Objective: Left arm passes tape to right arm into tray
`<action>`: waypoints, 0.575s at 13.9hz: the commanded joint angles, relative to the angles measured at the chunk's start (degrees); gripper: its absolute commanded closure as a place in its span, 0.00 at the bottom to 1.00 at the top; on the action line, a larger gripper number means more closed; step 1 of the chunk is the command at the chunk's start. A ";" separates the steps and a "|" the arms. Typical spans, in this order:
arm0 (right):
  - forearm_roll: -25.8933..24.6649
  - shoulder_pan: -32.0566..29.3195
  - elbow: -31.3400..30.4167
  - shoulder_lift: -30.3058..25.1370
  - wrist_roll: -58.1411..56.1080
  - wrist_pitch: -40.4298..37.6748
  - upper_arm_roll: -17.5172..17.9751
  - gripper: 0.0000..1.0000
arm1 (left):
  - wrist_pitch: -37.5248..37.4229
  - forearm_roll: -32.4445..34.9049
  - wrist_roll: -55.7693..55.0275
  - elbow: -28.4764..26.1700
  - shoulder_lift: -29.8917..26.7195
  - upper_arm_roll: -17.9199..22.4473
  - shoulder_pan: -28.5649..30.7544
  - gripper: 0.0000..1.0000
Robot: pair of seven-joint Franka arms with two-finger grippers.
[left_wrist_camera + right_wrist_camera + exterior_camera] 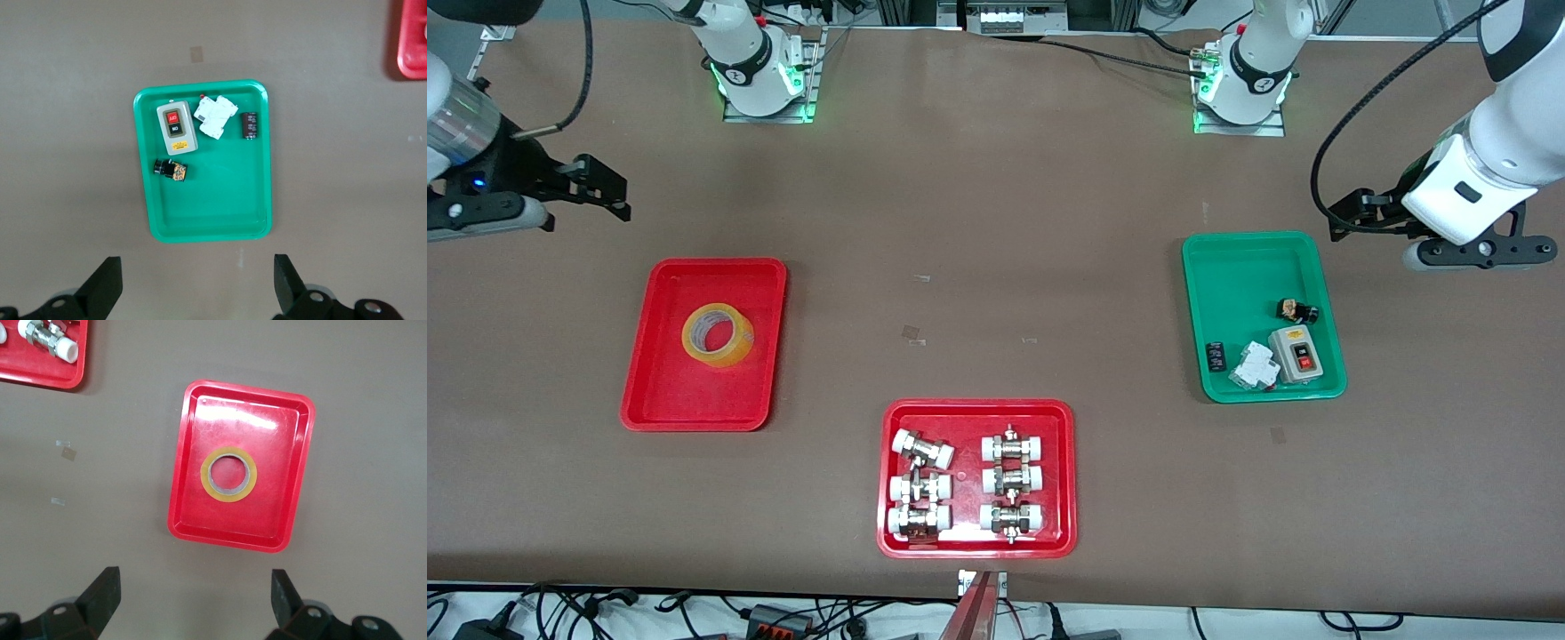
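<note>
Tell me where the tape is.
The tape lies flat in the plain red tray toward the right arm's end of the table, touched by neither gripper.

I count three trays on my desk (996, 222): two red trays (703, 344) (976, 478) and one green tray (1245, 267). One roll of tape (718, 334). Six white-capped metal fittings (922, 450). Four small electrical parts (1297, 354) in the green one.

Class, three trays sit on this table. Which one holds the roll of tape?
The plain red tray toward the right arm's end of the table: only the yellow tape lies in it. The other red tray holds metal fittings; the green tray holds electrical parts.
</note>
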 commanded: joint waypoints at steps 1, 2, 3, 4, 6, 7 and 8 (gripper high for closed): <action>-0.86 0.19 7.90 3.92 1.62 -4.70 -0.25 0.00 | -0.40 -0.58 4.71 0.42 -0.06 -0.04 0.49 0.00; -1.03 0.28 7.22 3.31 4.33 -6.01 -0.17 0.00 | -0.40 -0.58 4.70 0.42 -0.06 -0.03 0.49 0.00; -0.86 0.19 5.73 2.17 8.18 -6.46 -0.25 0.00 | -0.40 -0.58 4.70 0.42 -0.06 -0.03 0.49 0.00; -0.94 0.19 3.46 0.42 8.83 -5.68 -0.25 0.00 | -0.40 -0.58 4.70 0.42 -0.06 -0.03 0.49 0.00; -0.95 0.28 3.60 0.40 8.75 -5.41 -0.25 0.00 | -0.40 -0.58 4.70 0.42 -0.06 -0.03 0.40 0.00; -0.77 0.19 4.65 1.10 8.57 -6.02 -0.25 0.00 | -0.40 -0.58 4.79 0.42 -0.06 -0.03 0.49 0.00; -0.60 0.11 4.93 1.28 8.48 -5.85 -0.25 0.00 | -0.40 -0.58 5.14 0.51 -0.06 0.05 0.49 0.00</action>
